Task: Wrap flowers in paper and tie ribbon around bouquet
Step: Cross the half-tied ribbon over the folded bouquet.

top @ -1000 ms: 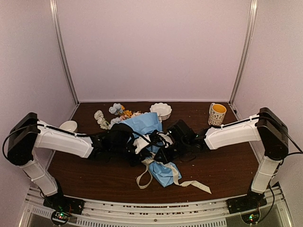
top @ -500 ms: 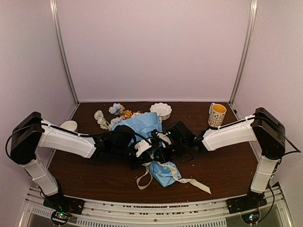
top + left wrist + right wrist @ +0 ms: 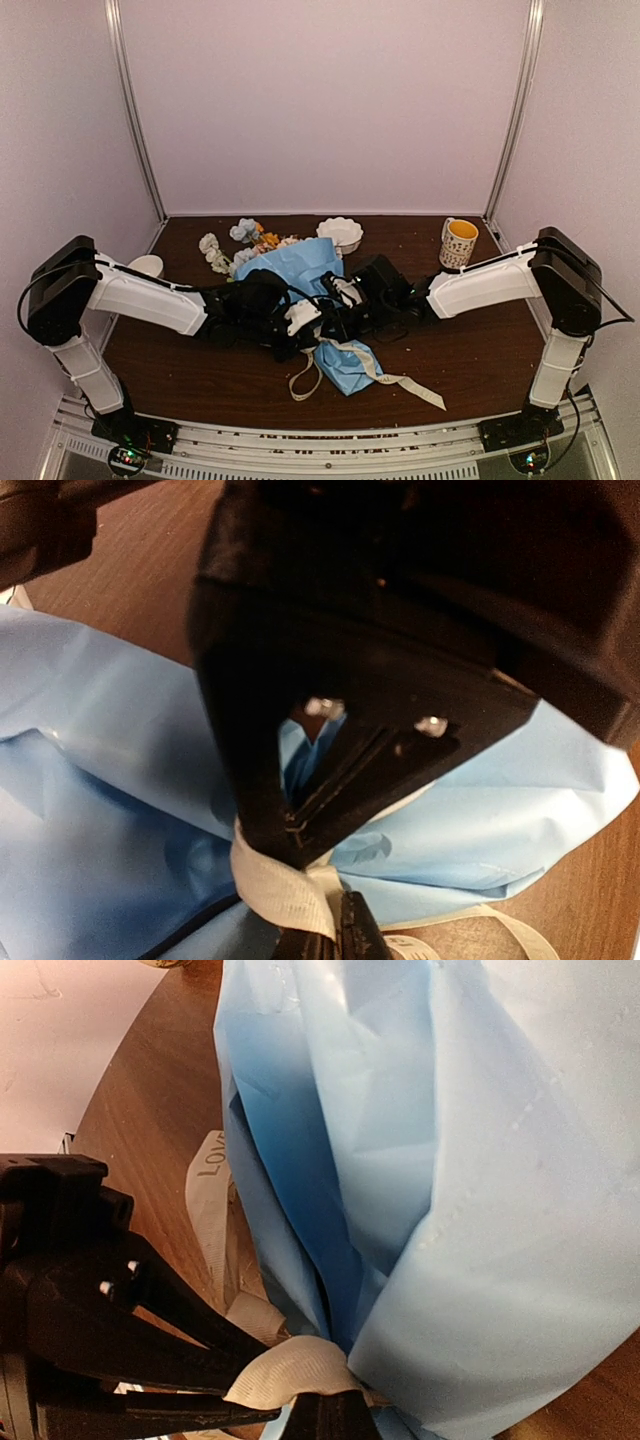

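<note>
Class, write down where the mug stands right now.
In the top view, the mug stands at the far right of the table, right of the scalloped white bowl.

My dark brown wooden table (image 3: 470,370) carries a light-blue paper cone of mixed artificial flowers (image 3: 300,262) at its middle, blooms pointing far left. A flat beige fabric ribbon (image 3: 410,385) trails from it across the near side. At the back stand a white fluted bowl (image 3: 339,233) and, further right, a yellow-lined patterned mug (image 3: 459,242). What looks like a small white bowl (image 3: 146,266) sits at the left, partly hidden.
</note>
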You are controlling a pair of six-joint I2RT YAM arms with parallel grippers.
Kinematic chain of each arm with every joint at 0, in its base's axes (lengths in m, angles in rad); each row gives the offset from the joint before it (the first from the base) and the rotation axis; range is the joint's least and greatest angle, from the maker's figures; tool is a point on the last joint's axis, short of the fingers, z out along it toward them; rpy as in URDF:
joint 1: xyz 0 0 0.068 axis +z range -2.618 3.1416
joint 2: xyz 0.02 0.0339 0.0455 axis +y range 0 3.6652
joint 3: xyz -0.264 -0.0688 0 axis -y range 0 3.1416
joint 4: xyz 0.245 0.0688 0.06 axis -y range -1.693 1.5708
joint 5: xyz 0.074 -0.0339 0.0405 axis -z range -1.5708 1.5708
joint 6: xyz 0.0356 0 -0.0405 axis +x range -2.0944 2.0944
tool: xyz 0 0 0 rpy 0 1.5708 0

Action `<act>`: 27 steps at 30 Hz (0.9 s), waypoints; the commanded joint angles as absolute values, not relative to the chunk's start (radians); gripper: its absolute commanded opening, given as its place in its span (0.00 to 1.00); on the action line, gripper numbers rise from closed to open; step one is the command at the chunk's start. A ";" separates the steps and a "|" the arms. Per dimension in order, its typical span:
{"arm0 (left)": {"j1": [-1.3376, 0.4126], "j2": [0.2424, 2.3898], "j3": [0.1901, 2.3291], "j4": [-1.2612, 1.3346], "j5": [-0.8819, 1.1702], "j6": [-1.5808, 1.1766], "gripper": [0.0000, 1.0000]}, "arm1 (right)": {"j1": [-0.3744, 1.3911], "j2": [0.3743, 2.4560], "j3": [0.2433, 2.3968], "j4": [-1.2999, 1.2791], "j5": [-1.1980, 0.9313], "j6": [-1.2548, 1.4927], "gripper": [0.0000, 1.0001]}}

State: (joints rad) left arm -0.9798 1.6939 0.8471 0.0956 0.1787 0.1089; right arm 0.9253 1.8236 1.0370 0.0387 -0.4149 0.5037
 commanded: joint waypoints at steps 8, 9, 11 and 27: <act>-0.981 1.695 0.814 0.138 0.080 0.108 0.00 | 0.881 1.743 1.018 0.050 -0.468 0.506 0.17; -0.982 1.692 0.810 0.147 0.076 0.105 0.00 | 0.872 1.732 1.017 0.036 -0.472 0.493 0.18; -0.983 1.690 0.807 0.154 0.069 0.100 0.00 | 0.862 1.720 1.023 0.004 -0.487 0.468 0.22; -1.000 1.646 0.770 0.251 -0.177 0.101 0.00 | 0.849 1.875 1.231 -0.137 -0.596 0.363 0.31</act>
State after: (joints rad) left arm -0.9985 1.6711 0.7769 0.1864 -0.1081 0.1024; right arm 0.8524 1.8389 1.1938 -0.0956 -0.5545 0.3962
